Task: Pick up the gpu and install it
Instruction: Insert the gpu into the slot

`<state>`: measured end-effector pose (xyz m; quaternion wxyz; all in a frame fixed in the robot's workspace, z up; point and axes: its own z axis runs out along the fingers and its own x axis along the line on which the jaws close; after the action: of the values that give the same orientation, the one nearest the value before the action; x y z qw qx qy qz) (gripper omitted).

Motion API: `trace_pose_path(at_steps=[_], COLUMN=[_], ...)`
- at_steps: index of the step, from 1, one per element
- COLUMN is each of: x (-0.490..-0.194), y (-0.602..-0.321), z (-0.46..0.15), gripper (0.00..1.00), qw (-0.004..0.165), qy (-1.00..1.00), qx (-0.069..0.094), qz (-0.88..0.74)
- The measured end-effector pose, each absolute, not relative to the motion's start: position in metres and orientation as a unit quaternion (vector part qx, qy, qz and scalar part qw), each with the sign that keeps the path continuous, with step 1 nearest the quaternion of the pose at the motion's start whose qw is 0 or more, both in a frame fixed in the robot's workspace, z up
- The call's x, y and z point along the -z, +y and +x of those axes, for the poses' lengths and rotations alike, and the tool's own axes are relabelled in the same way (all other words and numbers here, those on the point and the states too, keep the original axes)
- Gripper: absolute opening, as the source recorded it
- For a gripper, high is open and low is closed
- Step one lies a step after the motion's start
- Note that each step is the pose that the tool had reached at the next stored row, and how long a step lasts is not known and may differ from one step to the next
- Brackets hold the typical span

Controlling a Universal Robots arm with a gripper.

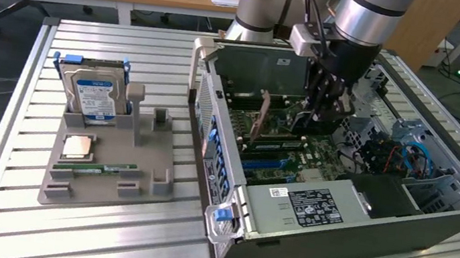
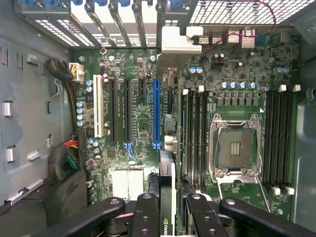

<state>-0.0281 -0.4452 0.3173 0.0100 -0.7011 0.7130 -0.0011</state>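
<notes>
My gripper (image 2: pixel 170 203) is down inside the open computer case (image 1: pixel 360 235), over the motherboard (image 2: pixel 133 123). It is shut on the gpu (image 2: pixel 167 165), a thin dark card seen edge-on with a green logo between the fingers (image 2: pixel 147 212). The card's silver bracket (image 2: pixel 174 40) is at the rear slot openings of the case. The card runs right beside the long blue slot (image 2: pixel 156 113). Whether its edge sits in a slot I cannot tell. In the exterior view the gripper (image 1: pixel 322 115) hangs straight down into the case.
On the exterior view's left, a grey holder (image 1: pixel 108 166) carries a hard drive (image 1: pixel 95 93), a green memory stick (image 1: pixel 97 168) and a processor chip (image 1: pixel 76 146). Inside the case are the power supply (image 1: pixel 310 204), an empty processor socket (image 2: pixel 236 145), memory slots (image 2: pixel 279 138) and a cable bundle (image 2: pixel 64 158).
</notes>
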Motion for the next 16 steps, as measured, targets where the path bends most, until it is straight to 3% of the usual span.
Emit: trace_pose_path(at_steps=[16], x=[-0.3102], y=[-0.4452], z=[-0.0282], gripper=[0.26], qw=[0.010], qy=[0.713], qx=[0.001], qz=[-0.701])
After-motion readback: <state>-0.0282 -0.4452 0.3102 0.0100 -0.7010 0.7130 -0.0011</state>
